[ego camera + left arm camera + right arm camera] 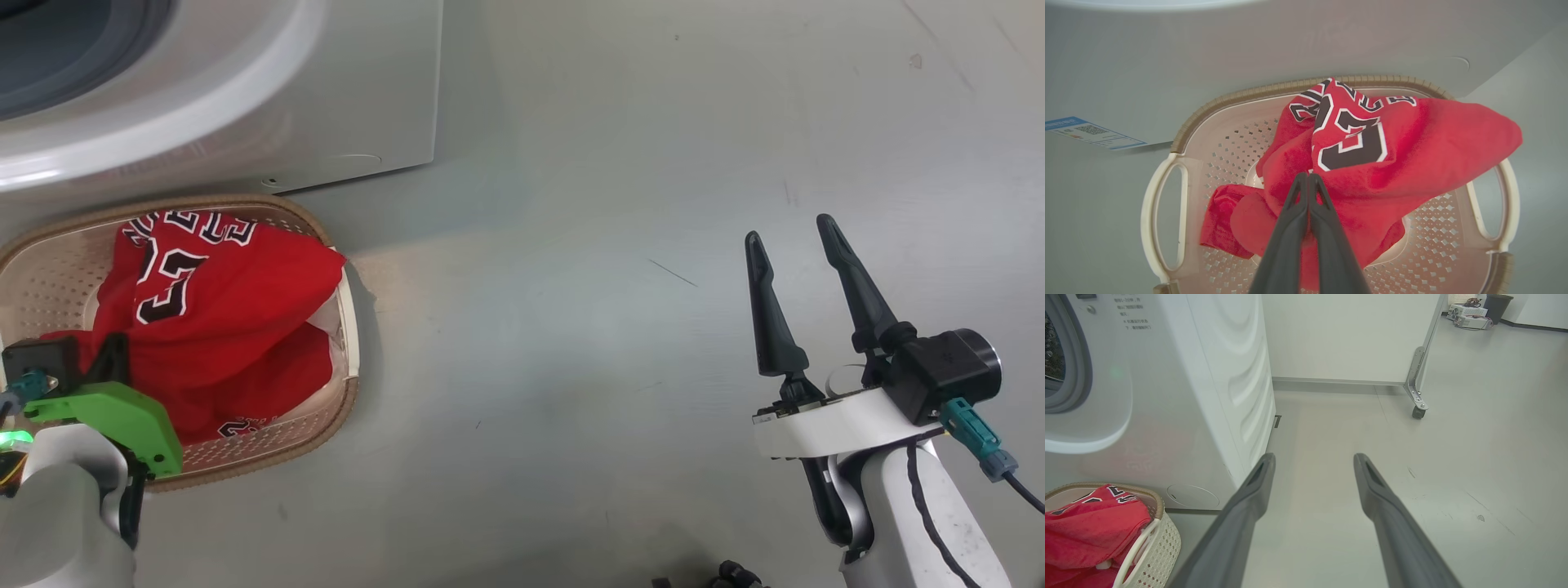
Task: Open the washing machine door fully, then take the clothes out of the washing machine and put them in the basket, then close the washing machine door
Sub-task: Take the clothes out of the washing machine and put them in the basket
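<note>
- The big white front-loading washing machine (367, 98) stood at the upper left of the head view. Its grey-gasketed mouth was uncovered in the right wrist view, probably so an arm could reach the drum.
- The small cream perforated plastic basket (245, 200) with the brown woven-look rim sat on the floor hard against the machine's front. That kept the carry from drum to basket short.
- The bright red sports clothes (229, 310), the numbered jersey on top, lay heaped in the basket. One fold spilled over the rim on the side away from the left arm.
- The right gripper (788, 229) hung well apart over bare floor, fingers spread wide and empty, seemingly parked out of the way.
- The left gripper (1308, 177) hovered over the heap, fingers pressed together. Whether a fold was pinched between them could not be told.
</note>
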You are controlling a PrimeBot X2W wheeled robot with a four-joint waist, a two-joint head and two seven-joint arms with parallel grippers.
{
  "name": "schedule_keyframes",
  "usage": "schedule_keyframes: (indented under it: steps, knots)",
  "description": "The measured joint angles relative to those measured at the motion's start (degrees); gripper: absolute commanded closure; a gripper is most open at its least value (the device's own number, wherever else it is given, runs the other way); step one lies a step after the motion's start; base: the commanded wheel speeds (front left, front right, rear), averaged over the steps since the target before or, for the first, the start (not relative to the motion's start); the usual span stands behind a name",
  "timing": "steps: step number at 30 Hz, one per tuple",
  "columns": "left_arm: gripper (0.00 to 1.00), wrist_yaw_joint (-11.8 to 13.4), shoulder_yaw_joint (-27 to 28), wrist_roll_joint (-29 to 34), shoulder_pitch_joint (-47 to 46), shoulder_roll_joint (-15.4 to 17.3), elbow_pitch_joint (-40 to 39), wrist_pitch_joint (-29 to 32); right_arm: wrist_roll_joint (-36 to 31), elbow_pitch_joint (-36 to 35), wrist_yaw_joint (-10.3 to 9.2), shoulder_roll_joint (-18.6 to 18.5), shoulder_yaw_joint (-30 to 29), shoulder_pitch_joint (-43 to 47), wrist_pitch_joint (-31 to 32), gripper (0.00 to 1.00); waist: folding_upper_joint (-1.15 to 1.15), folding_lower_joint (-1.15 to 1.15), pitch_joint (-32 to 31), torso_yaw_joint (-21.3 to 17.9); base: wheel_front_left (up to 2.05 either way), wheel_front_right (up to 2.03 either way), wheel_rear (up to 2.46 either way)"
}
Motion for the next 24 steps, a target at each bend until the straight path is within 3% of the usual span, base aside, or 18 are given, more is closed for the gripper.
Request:
schedule_keyframes:
  steps: [6,11,12,13,14,24]
  knots:
    - [1.00,1.79,1.78,-0.66,-0.71,0.67,3.93,-0.03,-0.76,-0.07,0.02,-0.01,-0.12,-0.55,0.00,0.00,0.00,0.00,0.35,0.88,0.00,0.00,0.00]
    - [1.00,1.80,1.85,-1.10,-2.30,0.57,5.73,-0.63,0.20,0.18,0.02,-0.01,-0.44,-0.55,0.00,0.00,0.00,0.00,0.23,1.16,0.00,0.00,0.00]
    - [0.83,1.77,1.80,-1.12,-2.86,0.52,6.14,-0.63,0.11,0.23,0.03,-0.02,-0.40,-0.55,0.00,0.00,0.00,0.00,0.20,1.22,0.00,0.00,0.00]
    - [0.08,1.77,1.69,-1.18,-3.34,0.42,6.56,-0.58,-0.13,0.29,0.04,-0.01,-0.33,-0.56,0.00,0.00,0.00,0.00,0.16,1.26,0.00,0.00,0.00]
    - [0.00,1.76,1.54,-1.19,-3.69,0.27,6.98,-0.57,-0.33,0.36,0.04,-0.01,-0.26,-0.57,0.00,0.00,0.00,0.00,0.13,1.30,0.00,0.00,0.00]
    - [0.00,0.63,-1.07,-0.42,-4.99,-1.58,10.42,-4.82,-0.69,2.40,0.08,-0.01,-0.26,-0.88,0.00,0.00,0.00,0.00,-3.25,1.92,0.00,0.00,0.00]
